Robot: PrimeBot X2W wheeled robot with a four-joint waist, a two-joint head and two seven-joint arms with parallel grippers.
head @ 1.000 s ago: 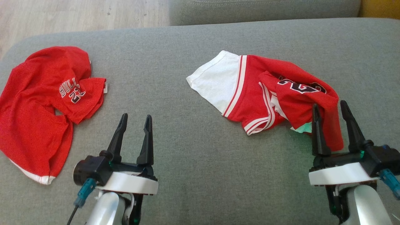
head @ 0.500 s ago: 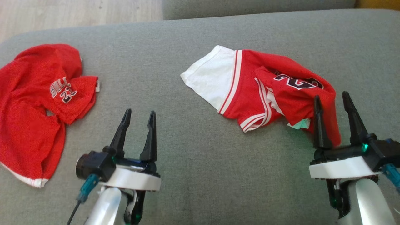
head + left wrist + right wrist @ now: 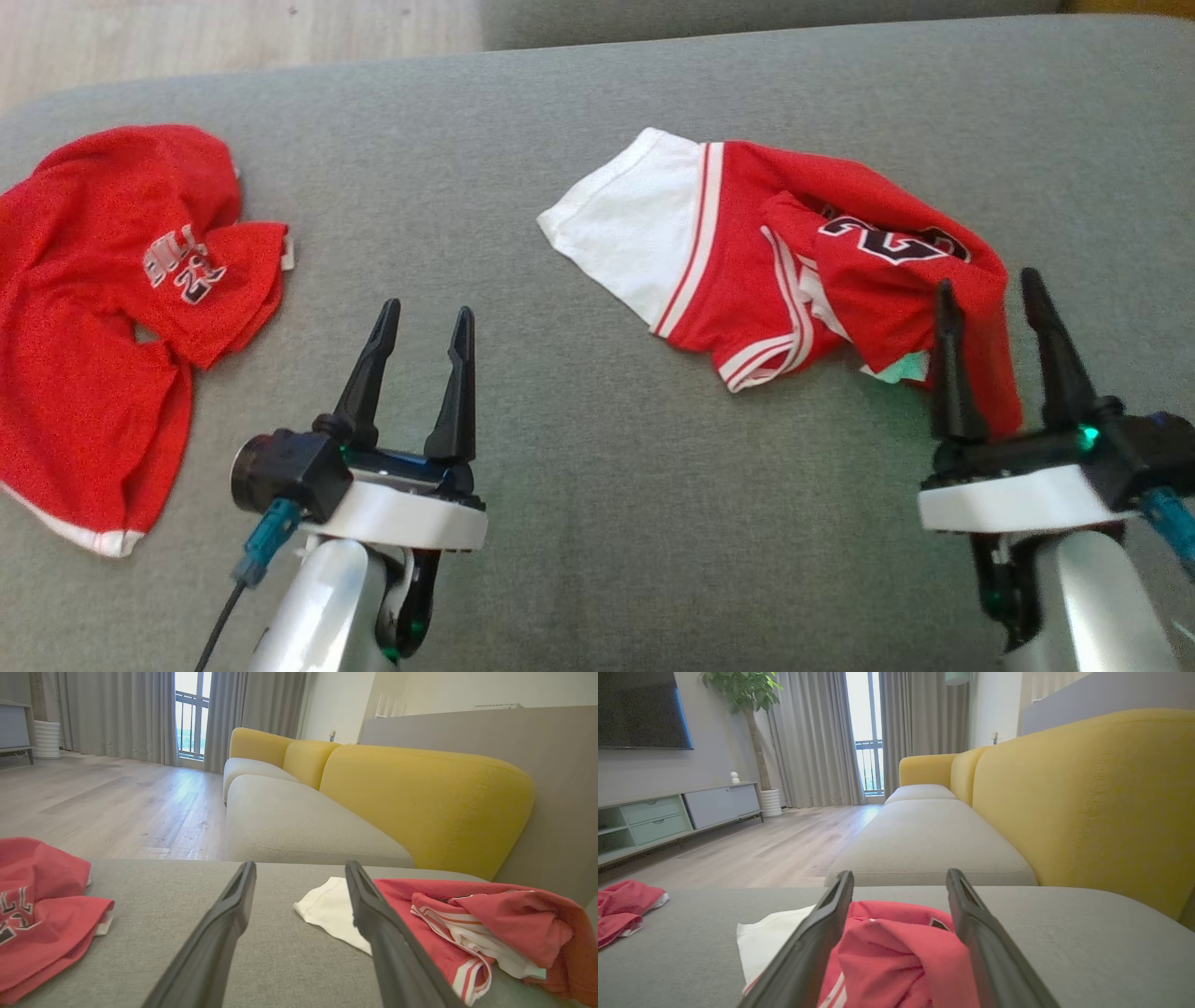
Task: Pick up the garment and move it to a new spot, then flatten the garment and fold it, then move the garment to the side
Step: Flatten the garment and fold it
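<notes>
At the far left of the grey sofa cushion (image 3: 579, 485) a crumpled red garment (image 3: 93, 327) lay in a heap. It had white lettering and a white hem, and it sat well apart from either hand.

Next along, my left hand (image 3: 428, 308) hovered over bare cushion with its two dark fingers spread wide and nothing between them. It sat between the two heaps of cloth and touched neither. In the left wrist view the fingers framed grey fabric and part of the jersey's white panel beyond it, with the red garment off to one side and the rest of the jersey off to the other.

Right of centre lay the red-and-white jersey (image 3: 747, 271), rumpled on the cushion. Its white panel pointed toward the left hand, and a red fold bearing a dark number was bunched up on the right side.

My right hand (image 3: 987, 280) was at that near right end of the jersey, wide open and gripping nothing. In the head view its fingers stood in front of the red fold. In the right wrist view the fold sat between the two fingers, just ahead of them. I could not tell whether the fingers touched the cloth.

Beyond the cushion were a wooden floor (image 3: 233, 37) and a yellow sofa back (image 3: 1087, 798).
</notes>
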